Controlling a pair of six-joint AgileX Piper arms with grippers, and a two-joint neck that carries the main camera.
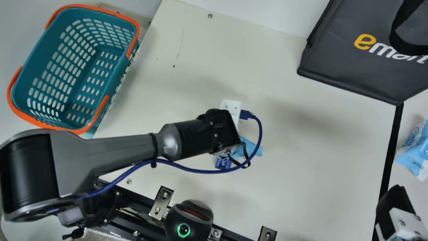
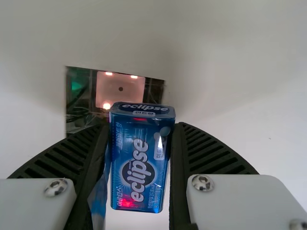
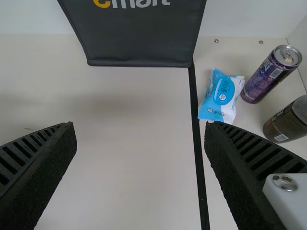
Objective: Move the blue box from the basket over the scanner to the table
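– Teal plastic basket with an orange rim (image 1: 43, 50) looks done with, so which step is being worked on?

– Scanning, most likely. The small glossy blue box (image 2: 140, 158) is pinched by its sides between the black ribbed fingers of the left gripper (image 2: 141, 125), and it's held near a dark, four-sided glassy panel with red lights (image 2: 120, 88). That can probably be taken as the scanner, tbh.

– Ok, and what's needed next?

– A steady pass over the glass till the code gets read. Then the box should be carried clear, lowered onto a bare bit of the cream table (image 1: 301, 167) and only then let go. With a bad angle the read could be missed; whether the code is turned to the glass can't be told.

– And the black ribbed right gripper (image 3: 139, 125)?

– Spread wide, nothing gripped.

– How's the box looking?

– Pretty decent lol. It's deep blue with rounded corners, pale lettering and a round printed badge, and red glints are picked up on it. No dents can be made out. A light-blue strip (image 2: 98, 201) is seen beside one finger, but what it's made of can't be told.
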